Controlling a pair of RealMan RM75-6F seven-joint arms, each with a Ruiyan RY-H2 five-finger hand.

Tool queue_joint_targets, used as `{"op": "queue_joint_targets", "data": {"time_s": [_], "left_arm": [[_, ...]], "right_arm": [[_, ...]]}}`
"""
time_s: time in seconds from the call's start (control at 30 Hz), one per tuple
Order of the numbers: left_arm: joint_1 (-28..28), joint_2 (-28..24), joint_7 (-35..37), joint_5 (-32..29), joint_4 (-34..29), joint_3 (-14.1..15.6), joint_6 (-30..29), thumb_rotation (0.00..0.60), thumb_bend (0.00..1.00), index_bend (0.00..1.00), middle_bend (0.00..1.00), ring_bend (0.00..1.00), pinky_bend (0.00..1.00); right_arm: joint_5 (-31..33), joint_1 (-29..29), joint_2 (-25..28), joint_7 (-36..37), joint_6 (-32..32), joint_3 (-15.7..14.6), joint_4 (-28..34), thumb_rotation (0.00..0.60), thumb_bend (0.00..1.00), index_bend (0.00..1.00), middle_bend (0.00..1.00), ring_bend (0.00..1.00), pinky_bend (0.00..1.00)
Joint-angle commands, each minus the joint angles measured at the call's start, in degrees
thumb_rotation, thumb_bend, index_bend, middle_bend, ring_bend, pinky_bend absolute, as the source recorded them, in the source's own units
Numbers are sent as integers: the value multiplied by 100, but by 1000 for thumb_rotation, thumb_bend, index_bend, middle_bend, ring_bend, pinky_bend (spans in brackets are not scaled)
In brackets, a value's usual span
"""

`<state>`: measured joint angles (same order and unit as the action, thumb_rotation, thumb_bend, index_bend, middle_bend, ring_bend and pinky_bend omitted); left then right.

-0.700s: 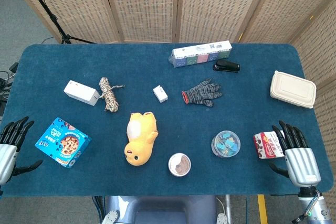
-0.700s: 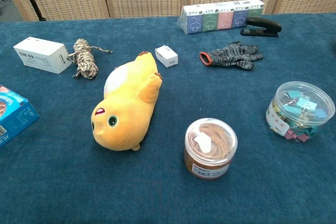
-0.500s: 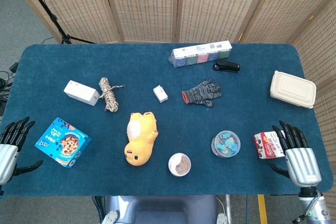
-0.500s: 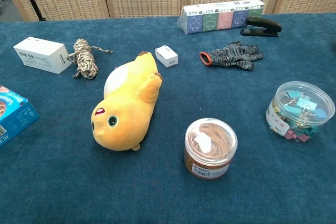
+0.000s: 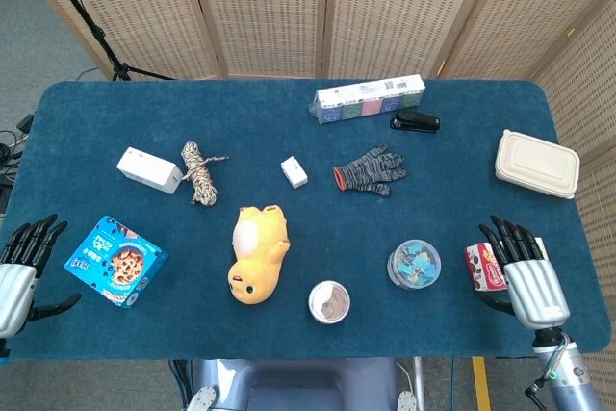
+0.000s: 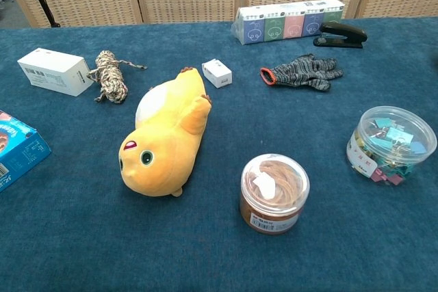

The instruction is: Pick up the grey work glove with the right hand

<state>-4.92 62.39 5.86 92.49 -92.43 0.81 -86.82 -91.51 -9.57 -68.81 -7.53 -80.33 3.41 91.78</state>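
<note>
The grey work glove (image 5: 371,169) with a red cuff lies flat on the blue table, right of centre; the chest view has the glove (image 6: 301,72) at the upper right. My right hand (image 5: 523,271) hovers at the table's front right, fingers spread and holding nothing, well short of the glove and partly over a red snack packet (image 5: 481,267). My left hand (image 5: 21,265) sits at the front left edge, fingers apart and empty. Neither hand appears in the chest view.
A tub of clips (image 5: 414,264) stands between my right hand and the glove. Behind the glove are a black stapler (image 5: 415,121) and a tissue pack (image 5: 369,98). A takeaway box (image 5: 536,164) lies far right. A yellow plush (image 5: 258,253), a jar (image 5: 329,301), a cookie box (image 5: 115,261), twine (image 5: 199,172) and white boxes lie leftwards.
My right hand has shifted left and slightly forward, now overlapping the red snack packet. The glove and my left hand are unmoved.
</note>
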Motion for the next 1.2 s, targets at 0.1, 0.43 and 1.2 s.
{"op": "queue_joint_targets", "data": {"time_s": [0.1,0.43,1.2], "left_arm": [[-12,65,-158,-25,-32,-20,9,600,0,0,0,0,0],[-72,170,-350,-51,-64,-49,91,600,0,0,0,0,0],[-315,290,-696,-860,-88,-324,670,600,0,0,0,0,0]], "right_arm": [[363,-898,-59,-285,1113,451,68,600,0,24,0,0,67],[1676,-2255,-475,-716,2747,1192,-235,600,0,31,0,0,67],[3596,-4591,-2482,-1501,4793,1274,-3737,600,0,67,0,0,88]]}}
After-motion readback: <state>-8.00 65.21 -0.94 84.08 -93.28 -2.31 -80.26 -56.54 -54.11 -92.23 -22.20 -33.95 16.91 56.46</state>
